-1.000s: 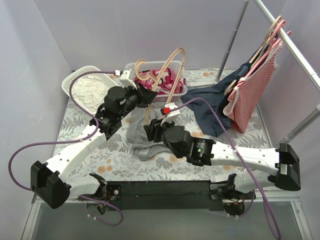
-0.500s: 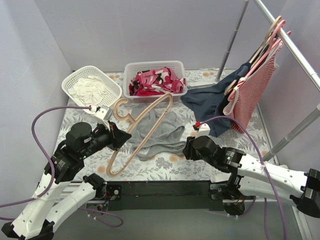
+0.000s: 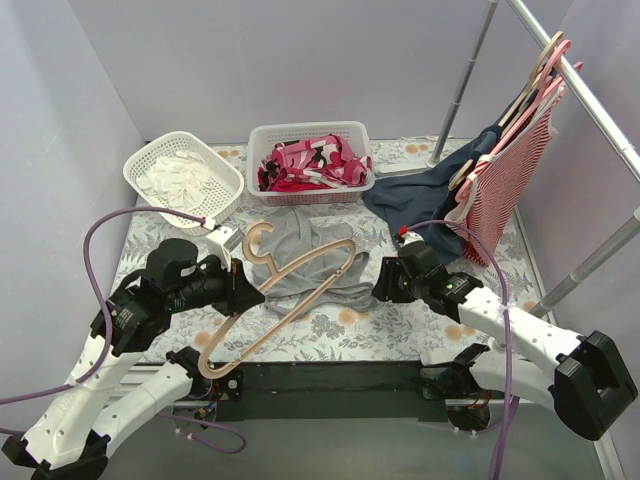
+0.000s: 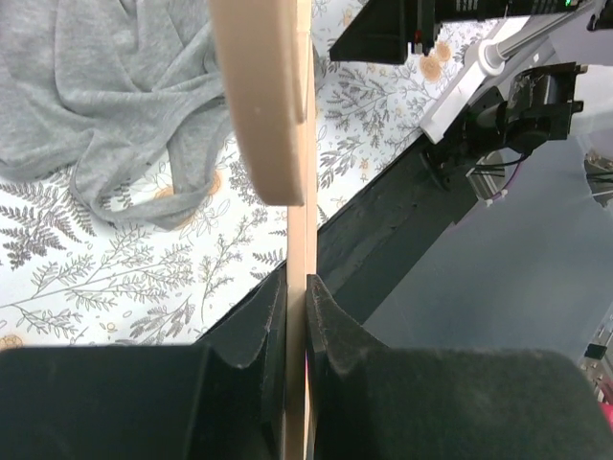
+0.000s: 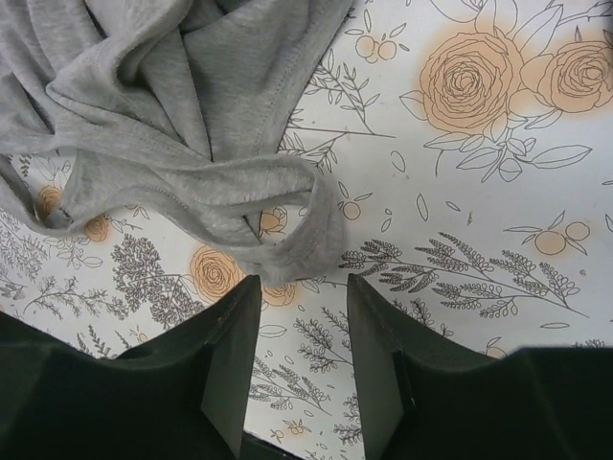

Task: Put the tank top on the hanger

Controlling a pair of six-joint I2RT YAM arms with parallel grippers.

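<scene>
Swinging down from high over the back of the surface [image 3: 335,325], the left tool [image 4: 297,287] has pulled back toward its own side. It stays clamped narrow on the hanger's [image 4: 263,96] thin bar. In the overhead view the hanger now slants across the near left part of the tank top [image 3: 315,240], hook toward the back. The tank top lies crumpled and flat on the surface, not yet threaded on anything. The right tool [image 5: 302,287] has come forward to the garment's near right edge. Its jaws are partly apart and empty, just short of a strap loop [image 5: 278,192]. The carrying looks finished; the task now seems to turn on the right tool lifting that strap so a hanger shoulder can slip through.
</scene>
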